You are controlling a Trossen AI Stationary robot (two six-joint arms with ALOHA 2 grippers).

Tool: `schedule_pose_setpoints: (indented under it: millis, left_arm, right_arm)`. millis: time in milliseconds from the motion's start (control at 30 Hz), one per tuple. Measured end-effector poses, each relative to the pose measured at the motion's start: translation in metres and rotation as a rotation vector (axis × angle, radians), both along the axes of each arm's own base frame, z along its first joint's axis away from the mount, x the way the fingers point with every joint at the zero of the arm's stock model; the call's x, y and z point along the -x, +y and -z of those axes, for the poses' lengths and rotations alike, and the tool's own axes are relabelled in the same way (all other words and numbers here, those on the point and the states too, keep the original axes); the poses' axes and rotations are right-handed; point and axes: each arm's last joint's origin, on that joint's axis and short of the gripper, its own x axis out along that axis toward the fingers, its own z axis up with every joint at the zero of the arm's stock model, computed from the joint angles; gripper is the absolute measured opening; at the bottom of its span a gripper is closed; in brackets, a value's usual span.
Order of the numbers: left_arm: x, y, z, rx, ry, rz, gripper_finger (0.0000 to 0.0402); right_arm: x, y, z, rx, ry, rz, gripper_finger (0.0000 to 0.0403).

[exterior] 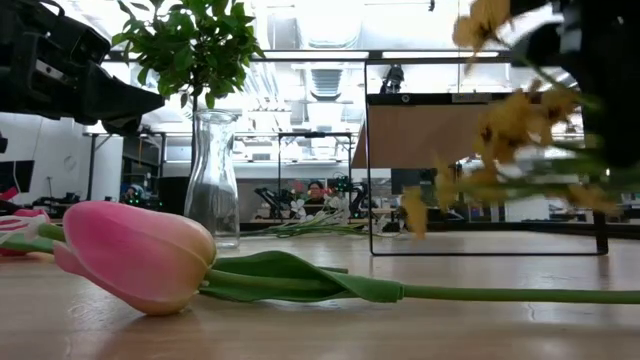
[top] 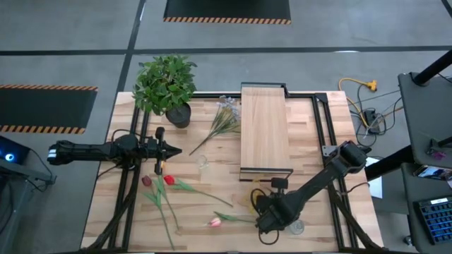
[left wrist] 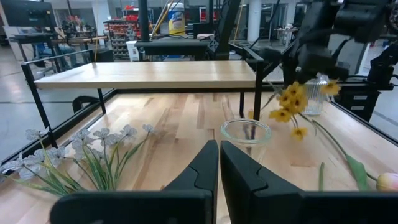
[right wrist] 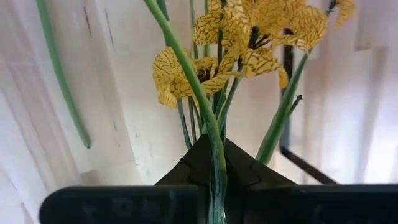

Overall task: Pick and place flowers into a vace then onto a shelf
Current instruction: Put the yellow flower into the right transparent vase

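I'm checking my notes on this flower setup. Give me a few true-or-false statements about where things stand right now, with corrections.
1. The right gripper is shut on the yellow flowers. True.
2. The vase already holds flowers. False: it stands empty on the table.
3. The left gripper holds a tulip. False: its fingers are closed on nothing.
4. A pink tulip lies on the table. True.
5. The shelf is bare. True.
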Motion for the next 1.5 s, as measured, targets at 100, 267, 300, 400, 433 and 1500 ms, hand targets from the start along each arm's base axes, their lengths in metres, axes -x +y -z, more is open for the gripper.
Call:
schedule_pose_setpoints:
  millis: [100,267,300,400,433,1500]
  left_arm:
    - [0.000,0.000,0.000,0.000,0.000,0.000,0.0000]
    - [0.000,0.000,0.000,0.000,0.000,0.000,0.0000]
    - [0.000,0.000,0.000,0.000,0.000,0.000,0.0000]
    - [0.000,0.000,0.000,0.000,0.000,0.000,0.0000]
    - [0.000,0.000,0.000,0.000,0.000,0.000,0.0000]
    - [0.000,0.000,0.000,0.000,0.000,0.000,0.0000]
  right_arm:
    - [0.000,-0.001,-0.015,0.003,-0.034,-0.003,0.0009]
    - [0.009,-0.009,-0.050,-0.021,-0.151,0.002,0.0009]
    - [0.012,-0.011,-0.058,-0.024,-0.177,0.002,0.0009]
    - [0.022,-0.016,-0.080,-0.024,-0.270,-0.004,0.0009]
    - [0.026,-0.018,-0.088,-0.026,-0.307,-0.007,0.0009]
    - [0.131,0.053,-0.173,-0.128,-1.109,-0.198,0.0009]
